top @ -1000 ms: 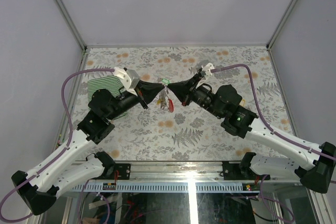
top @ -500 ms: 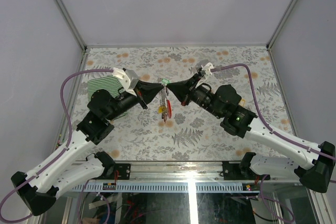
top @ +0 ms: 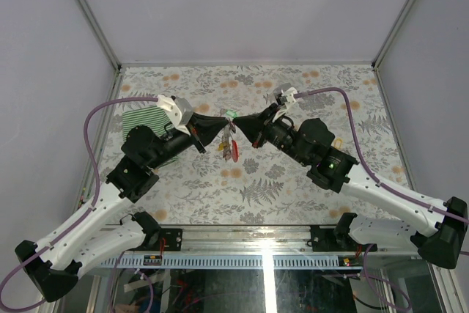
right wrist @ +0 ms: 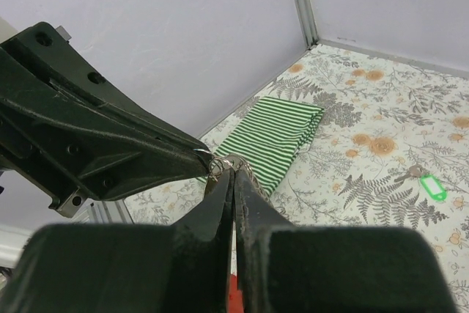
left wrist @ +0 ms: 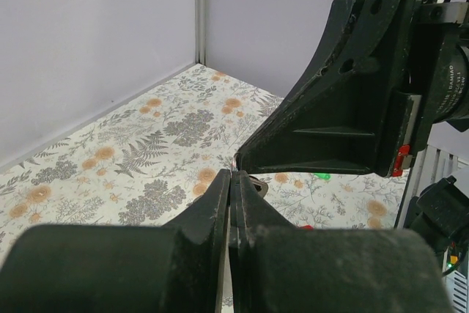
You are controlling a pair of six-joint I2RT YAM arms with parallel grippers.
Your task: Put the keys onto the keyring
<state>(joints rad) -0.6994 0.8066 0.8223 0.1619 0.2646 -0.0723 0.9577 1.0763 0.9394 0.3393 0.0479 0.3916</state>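
Observation:
My left gripper [top: 228, 124] and right gripper [top: 239, 124] meet tip to tip above the middle of the table, both shut on the keyring [right wrist: 233, 159]. The keyring's thin wire coil shows between the tips, also in the left wrist view [left wrist: 237, 161]. A small bunch with a red piece [top: 228, 149] hangs below the tips. One key with a green head [right wrist: 432, 187] lies loose on the table; it shows just behind the tips from above [top: 231, 113]. What else hangs in the bunch is too small to tell.
A green striped cloth [top: 143, 119] lies at the left of the floral table [top: 293, 181], under the left arm. A small yellow item [top: 338, 140] lies beside the right arm. Grey walls and metal posts enclose the table.
The hanging bunch with the red piece has swung slightly left under the tips. Both grippers have stayed shut and almost still.

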